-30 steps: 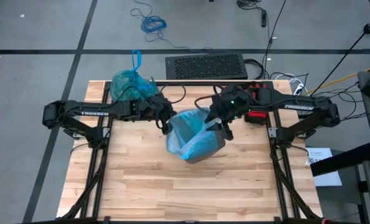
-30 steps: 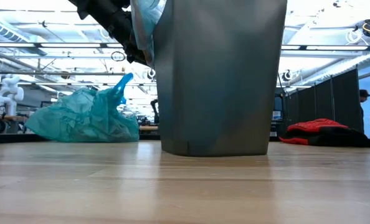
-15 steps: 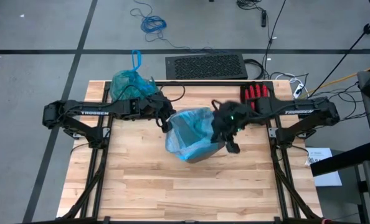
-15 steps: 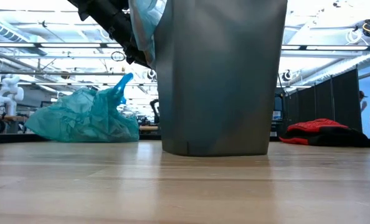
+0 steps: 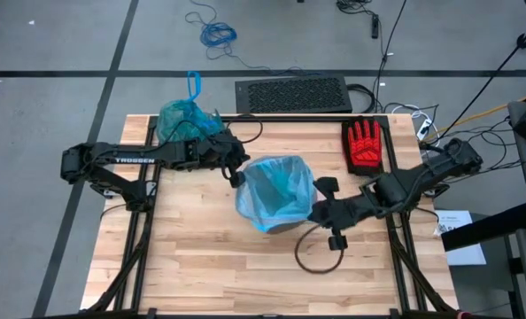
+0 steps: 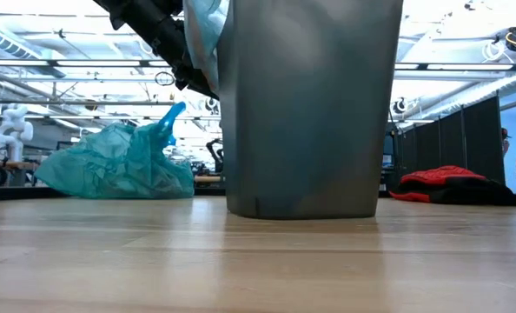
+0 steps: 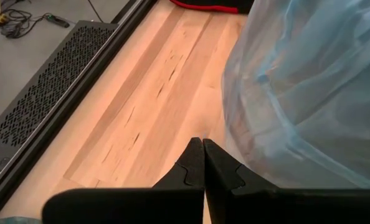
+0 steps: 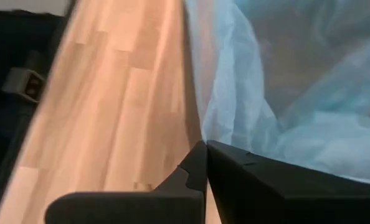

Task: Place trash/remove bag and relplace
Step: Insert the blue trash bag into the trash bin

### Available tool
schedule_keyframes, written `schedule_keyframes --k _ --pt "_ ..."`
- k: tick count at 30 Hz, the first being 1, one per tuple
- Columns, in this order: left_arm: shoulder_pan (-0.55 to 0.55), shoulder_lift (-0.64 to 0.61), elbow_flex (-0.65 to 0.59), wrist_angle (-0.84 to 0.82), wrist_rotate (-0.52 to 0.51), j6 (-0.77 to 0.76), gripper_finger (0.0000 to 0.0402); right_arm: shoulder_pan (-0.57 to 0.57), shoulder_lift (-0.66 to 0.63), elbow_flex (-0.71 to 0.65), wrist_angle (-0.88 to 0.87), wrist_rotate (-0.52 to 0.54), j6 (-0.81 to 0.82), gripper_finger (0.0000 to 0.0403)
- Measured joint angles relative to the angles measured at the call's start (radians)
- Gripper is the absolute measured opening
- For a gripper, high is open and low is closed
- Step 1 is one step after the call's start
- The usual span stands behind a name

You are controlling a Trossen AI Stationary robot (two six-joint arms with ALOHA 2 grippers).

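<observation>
The right gripper (image 5: 321, 210) sits clenched with a fold of the liner between its fingers, just beside the right wall of the bin (image 5: 285, 221), well above the desk (image 5: 210, 266). Its wrist view shows the closed tips right at the hanging skirt of the pale blue liner (image 8: 278, 112); a fold is pinched. The left gripper (image 5: 236, 175) is also clenched, at the bin's left rim; whether it traps a bit of film there I cannot tell, since its own camera shows the fingers (image 7: 194, 165) pressed together beside the plastic.

The pale liner (image 5: 276, 190) is draped over the bin near the middle of the desk, its mouth open and its edge folded down the outside. It looks very light, limp and slick, so it should slip off smooth fingers unless a gathered fold is nipped. The best hold is probably the turned-down edge at the rim, where the film doubles up.

The bag (image 5: 185, 120), teal-green and knotted shut, lies at the desk's far left corner. It appears soft but bulky, with a loop sticking up that seems the natural handle. A red glove (image 5: 363, 144) lies near the far right corner. No loose trash shows on the desk.
</observation>
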Motion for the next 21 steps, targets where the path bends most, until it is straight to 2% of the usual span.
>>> schedule_keyframes --k 3,8,16,21 --pt "0.0 0.0 0.0 0.0 0.0 0.0 0.0 0.041 0.0 0.0 -0.048 0.092 0.063 0.0" --pt "0.0 0.0 0.0 0.0 0.0 -0.001 0.0 0.098 0.0 0.0 -0.084 0.176 0.152 0.0" --pt "0.0 0.0 0.0 0.0 0.0 -0.012 0.0 0.178 -0.001 0.0 -0.182 0.272 0.325 0.0" --pt "0.0 0.0 0.0 0.0 0.0 -0.021 0.0 0.189 0.004 0.0 -0.211 0.28 0.374 0.0"
